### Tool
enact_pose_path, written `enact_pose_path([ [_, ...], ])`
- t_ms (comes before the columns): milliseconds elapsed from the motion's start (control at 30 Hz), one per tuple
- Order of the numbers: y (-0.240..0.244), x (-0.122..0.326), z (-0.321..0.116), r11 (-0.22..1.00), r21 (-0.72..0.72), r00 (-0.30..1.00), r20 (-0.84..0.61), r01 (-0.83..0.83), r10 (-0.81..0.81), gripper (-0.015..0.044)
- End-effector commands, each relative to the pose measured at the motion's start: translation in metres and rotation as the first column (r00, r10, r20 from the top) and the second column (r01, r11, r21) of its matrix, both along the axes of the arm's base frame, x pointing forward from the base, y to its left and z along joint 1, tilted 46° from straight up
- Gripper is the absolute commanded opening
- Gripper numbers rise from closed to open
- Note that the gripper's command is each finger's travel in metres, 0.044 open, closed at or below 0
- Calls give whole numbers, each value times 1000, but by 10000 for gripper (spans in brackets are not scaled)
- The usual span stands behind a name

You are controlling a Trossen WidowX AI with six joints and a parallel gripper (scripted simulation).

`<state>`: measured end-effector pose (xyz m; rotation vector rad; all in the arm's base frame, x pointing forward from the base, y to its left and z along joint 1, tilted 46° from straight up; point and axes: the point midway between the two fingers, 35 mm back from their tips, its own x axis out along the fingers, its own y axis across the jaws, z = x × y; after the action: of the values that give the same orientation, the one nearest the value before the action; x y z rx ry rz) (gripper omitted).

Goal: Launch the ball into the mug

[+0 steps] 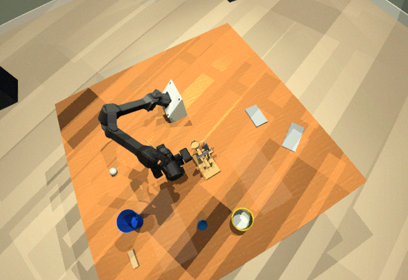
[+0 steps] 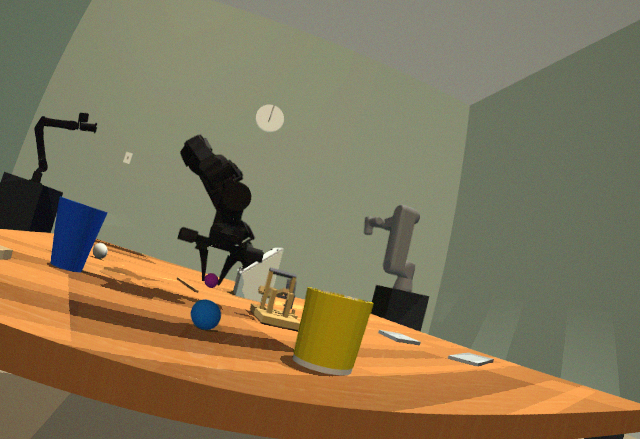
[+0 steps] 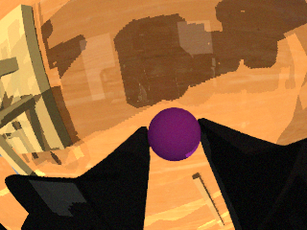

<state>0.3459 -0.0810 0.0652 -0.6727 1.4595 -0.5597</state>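
Note:
A purple ball (image 2: 210, 280) (image 3: 174, 136) is pinched between the fingertips of my gripper (image 2: 211, 281) (image 3: 173, 128), which is shut on it. In the exterior view the ball looks slightly off the table. The head of the arm hides it in the top view. The wooden catapult (image 1: 211, 171) (image 2: 275, 318) (image 3: 35, 59) stands beside the gripper, at the left in the wrist view; its round cup (image 1: 195, 144) is at the end away from the mug. The yellow mug (image 1: 242, 208) (image 2: 333, 332) stands upright near the table's edge, with its opening up.
A blue ball (image 1: 202, 224) (image 2: 205, 314) lies near the mug. A blue cup (image 1: 125, 221) (image 2: 77, 235), a white ball (image 1: 113, 171) (image 2: 100, 250) and a wooden block (image 1: 132, 258) are farther off. Two pale flat plates (image 1: 256, 115) (image 1: 292, 137) lie beyond the catapult. A thin stick (image 3: 208, 198) lies near the fingers.

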Motion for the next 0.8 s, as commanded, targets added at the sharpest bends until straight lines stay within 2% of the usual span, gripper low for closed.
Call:
enact_pose_path([
  [0, 22, 1, 22, 1000, 6, 1000, 8, 0, 0, 0],
  [367, 65, -10, 69, 1000, -1, 1000, 7, 0, 0, 0],
  [533, 67, -10, 65, 1000, 2, 1000, 0, 4, -4, 0],
  [767, 89, -16, 27, 999, 19, 996, -75, 50, -49, 0],
])
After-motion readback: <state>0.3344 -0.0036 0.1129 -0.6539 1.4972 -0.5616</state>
